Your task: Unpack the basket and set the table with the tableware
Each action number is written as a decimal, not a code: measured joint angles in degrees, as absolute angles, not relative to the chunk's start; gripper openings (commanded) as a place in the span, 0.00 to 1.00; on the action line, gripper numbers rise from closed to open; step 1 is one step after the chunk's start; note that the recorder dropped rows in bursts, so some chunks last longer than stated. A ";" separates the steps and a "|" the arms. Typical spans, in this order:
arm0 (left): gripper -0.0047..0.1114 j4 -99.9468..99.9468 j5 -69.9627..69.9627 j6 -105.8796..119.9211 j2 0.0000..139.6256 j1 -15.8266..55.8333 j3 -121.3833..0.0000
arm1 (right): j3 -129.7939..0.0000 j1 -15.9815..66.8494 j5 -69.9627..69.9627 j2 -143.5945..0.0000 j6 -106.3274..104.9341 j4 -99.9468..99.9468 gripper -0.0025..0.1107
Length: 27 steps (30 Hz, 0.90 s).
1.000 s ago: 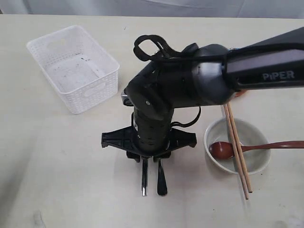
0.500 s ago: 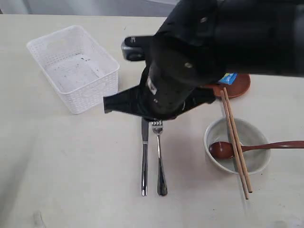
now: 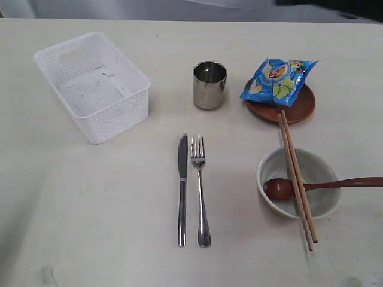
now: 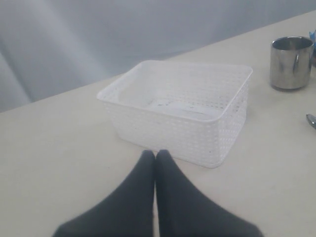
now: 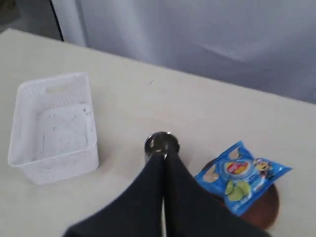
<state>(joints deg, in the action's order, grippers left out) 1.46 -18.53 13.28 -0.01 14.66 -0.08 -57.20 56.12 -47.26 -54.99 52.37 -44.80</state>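
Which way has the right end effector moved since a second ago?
Yes: the right end effector withdrew from the knife and fork, past the cup, out of the exterior view.

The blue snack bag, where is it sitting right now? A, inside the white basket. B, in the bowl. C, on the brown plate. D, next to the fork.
C: the snack bag lies on top of the brown plate, well away from the basket.

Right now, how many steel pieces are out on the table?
3. The cup stands between the basket and the plate; the knife and fork lie side by side, lower in the exterior view. The basket looks empty, so none seems hidden.
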 measured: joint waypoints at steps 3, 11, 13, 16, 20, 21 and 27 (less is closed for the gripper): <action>0.04 1.46 -18.53 13.28 -0.01 14.66 -0.08 | -52.02 56.12 -47.38 -46.42 56.28 -48.82 0.02; 0.04 1.46 -18.53 13.28 -0.01 14.66 -0.08 | -41.50 56.12 -46.25 -28.06 61.45 -50.09 0.02; 0.04 1.46 -18.53 13.28 -0.01 14.66 -0.08 | -40.63 56.12 -44.95 -24.47 61.56 -49.82 0.02; 0.04 1.46 -18.53 13.28 -0.01 14.66 -0.08 | -40.50 56.12 -43.17 -18.25 61.56 -49.43 0.02; 0.04 1.46 -18.53 13.28 -0.01 14.66 -0.08 | -40.50 56.12 -41.69 -9.27 61.69 -48.51 0.02; 0.04 1.46 -18.53 13.28 -0.01 14.66 -0.08 | -40.50 56.12 -41.55 -7.81 61.69 -48.40 0.02; 0.04 1.46 -18.53 13.28 -0.01 14.66 -0.08 | -40.61 56.12 -41.42 -0.21 61.69 -48.54 0.02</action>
<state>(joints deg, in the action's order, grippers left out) 1.46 -18.53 13.28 -0.01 14.66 -0.08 -40.61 56.12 -41.42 -0.21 61.69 -48.54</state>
